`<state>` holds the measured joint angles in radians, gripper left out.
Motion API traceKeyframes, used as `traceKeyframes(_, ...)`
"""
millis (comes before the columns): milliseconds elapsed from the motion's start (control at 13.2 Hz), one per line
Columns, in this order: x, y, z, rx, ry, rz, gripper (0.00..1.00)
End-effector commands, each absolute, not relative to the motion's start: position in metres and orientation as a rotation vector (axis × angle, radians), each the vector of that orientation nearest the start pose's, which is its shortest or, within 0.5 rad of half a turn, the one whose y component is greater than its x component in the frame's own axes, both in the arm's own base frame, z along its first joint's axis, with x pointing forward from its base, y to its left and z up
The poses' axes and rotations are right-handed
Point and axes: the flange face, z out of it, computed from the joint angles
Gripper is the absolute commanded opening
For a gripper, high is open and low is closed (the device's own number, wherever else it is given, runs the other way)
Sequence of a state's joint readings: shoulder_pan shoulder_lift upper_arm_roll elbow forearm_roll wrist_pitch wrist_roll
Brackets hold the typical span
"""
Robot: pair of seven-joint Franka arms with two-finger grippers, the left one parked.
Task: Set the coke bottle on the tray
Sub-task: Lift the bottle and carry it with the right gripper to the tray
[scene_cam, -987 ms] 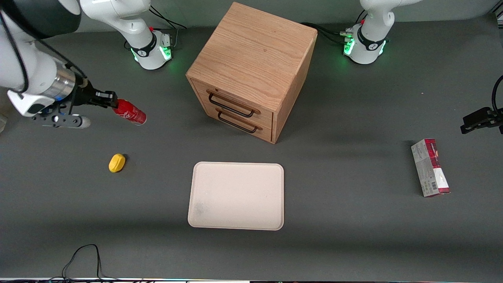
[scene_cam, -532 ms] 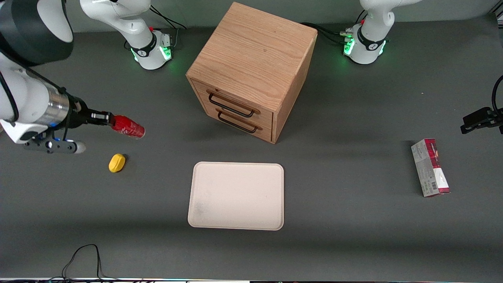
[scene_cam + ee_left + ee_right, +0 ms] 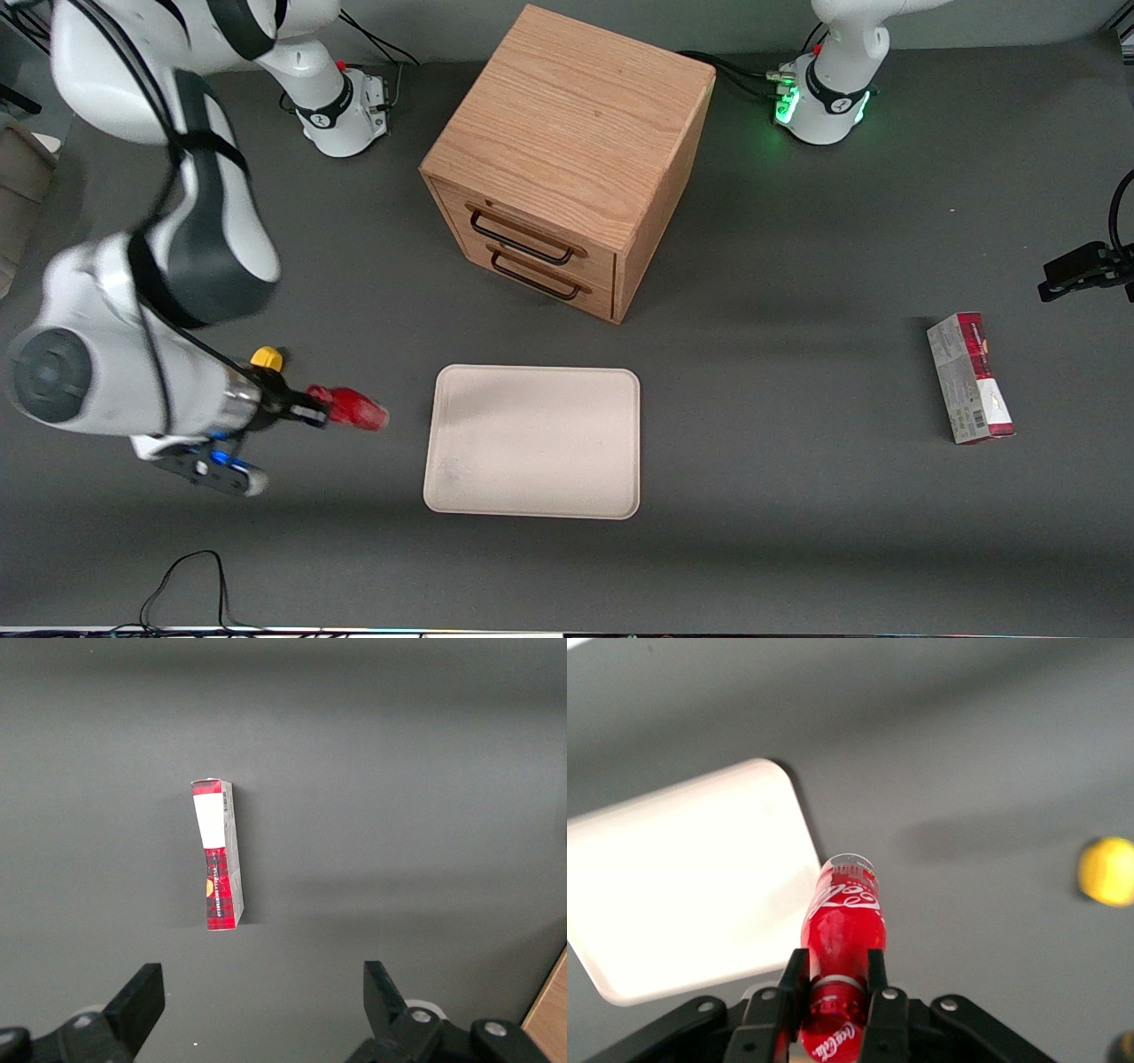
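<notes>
My right gripper [image 3: 317,415] is shut on the cap end of the coke bottle [image 3: 359,411], a small red bottle with a white script logo. The bottle is held roughly upright in the air, its base pointing down toward the table. The tray is a flat cream-beige rectangle with rounded corners, nearer the front camera than the wooden cabinet. In the right wrist view the gripper [image 3: 833,979] clamps the bottle [image 3: 842,921] at the neck, and the tray [image 3: 691,877] lies below, beside the bottle's base.
A wooden two-drawer cabinet [image 3: 571,159] stands farther from the front camera than the tray. A yellow object [image 3: 266,358] lies on the table just beside the arm's wrist, also seen in the right wrist view [image 3: 1107,871]. A red-and-grey carton [image 3: 970,379] lies toward the parked arm's end.
The right arm has carried the bottle nearer the front camera and sideways toward the tray, past the yellow object. The grip on the bottle is unchanged.
</notes>
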<state>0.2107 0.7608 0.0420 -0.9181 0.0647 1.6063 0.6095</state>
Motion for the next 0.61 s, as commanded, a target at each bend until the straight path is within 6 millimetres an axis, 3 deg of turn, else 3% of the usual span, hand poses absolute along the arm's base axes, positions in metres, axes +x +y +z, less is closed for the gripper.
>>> traceKeyframes(0,0.743,0.205,0.415,-3.003,0.682,0.029,0.0)
traceKeyframes(304,0.752,0.248,0.363,-2.94,0.832,-0.059,0.0)
traceKeyframes(532,0.753,0.252,0.362,-2.91,0.895,-0.085,0.0)
